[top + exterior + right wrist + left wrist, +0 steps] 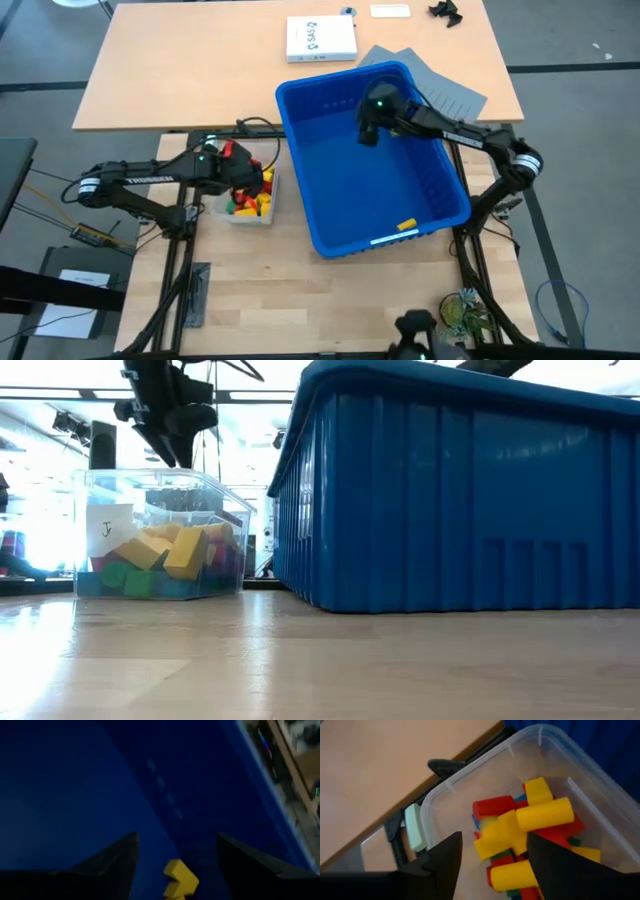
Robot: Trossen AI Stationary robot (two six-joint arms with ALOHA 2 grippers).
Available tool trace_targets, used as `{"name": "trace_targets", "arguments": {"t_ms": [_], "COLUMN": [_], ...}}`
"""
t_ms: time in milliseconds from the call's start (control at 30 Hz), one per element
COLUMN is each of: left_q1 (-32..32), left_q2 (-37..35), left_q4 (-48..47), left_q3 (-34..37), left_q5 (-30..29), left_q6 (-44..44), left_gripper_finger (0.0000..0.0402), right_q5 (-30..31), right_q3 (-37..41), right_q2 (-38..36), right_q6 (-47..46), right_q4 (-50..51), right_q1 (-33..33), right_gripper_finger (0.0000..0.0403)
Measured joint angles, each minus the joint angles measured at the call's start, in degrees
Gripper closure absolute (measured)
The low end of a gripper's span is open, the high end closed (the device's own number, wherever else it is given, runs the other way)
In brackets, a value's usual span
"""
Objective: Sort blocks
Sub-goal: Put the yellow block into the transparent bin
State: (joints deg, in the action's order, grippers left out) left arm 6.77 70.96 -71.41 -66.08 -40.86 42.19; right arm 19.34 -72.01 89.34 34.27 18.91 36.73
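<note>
Several red, yellow, blue and green blocks (520, 825) lie heaped in a small clear tub (250, 200) left of the large blue bin (370, 160). My left gripper (492, 870) hangs open above the tub, nothing between its fingers; the low view shows it (165, 430) clear of the tub's rim. My right gripper (367, 135) hovers open inside the bin's far half, pointing down at a slant. One yellow block (179, 880) rests on the bin's floor, seen between the right fingers and below them. In the high view a yellow block (406, 225) lies by the bin's near wall.
The bin's tall walls (460, 490) stand close beside the tub (160, 545). A white box (320, 38) and grey sheets (440, 85) lie on the far table behind the bin. Bare wood stretches along the near edge (300, 300).
</note>
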Motion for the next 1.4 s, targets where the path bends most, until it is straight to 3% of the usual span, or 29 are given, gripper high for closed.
{"name": "trace_targets", "arguments": {"t_ms": [267, 533, 700, 900, 1067, 1300, 1400], "left_q1": [0.7, 0.6, 0.6, 0.6, 0.6, 0.6, 0.6], "left_q2": [-0.1, 0.2, 0.2, 0.2, 0.2, 0.2, 0.2], "left_q4": [7.3, 12.3, 15.4, 18.6, 19.1, 19.4, 19.4], "left_q3": [5.0, 7.3, 7.3, 7.3, 7.3, 7.3, 7.3], "left_q5": [0.0, 0.0, 0.0, 0.0, 0.0, 0.0, 0.0], "left_q6": [-2.0, -3.2, -5.1, -6.0, -7.6, -7.7, -7.7], "left_gripper_finger": [0.0131, 0.0129, 0.0129, 0.0129, 0.0129, 0.0129, 0.0129], "right_q5": [1.4, 7.3, 9.8, 11.4, 1.9, -24.1, -25.4], "right_q3": [0.0, 0.0, -0.1, -0.3, -0.2, 0.1, 0.1], "right_q2": [9.2, 18.6, 24.4, 26.4, 22.8, 15.1, 12.9], "right_q6": [-6.1, -6.5, -1.5, 0.0, -5.1, -11.8, -12.7], "right_q4": [-5.0, -16.7, -22.6, -20.5, -12.1, -4.1, -3.0], "right_q1": [8.0, 13.2, 14.9, 14.3, 12.6, 9.0, 7.4], "right_gripper_finger": [0.0163, 0.0210, 0.0243, 0.0274, 0.0296, 0.0301, 0.0296]}}
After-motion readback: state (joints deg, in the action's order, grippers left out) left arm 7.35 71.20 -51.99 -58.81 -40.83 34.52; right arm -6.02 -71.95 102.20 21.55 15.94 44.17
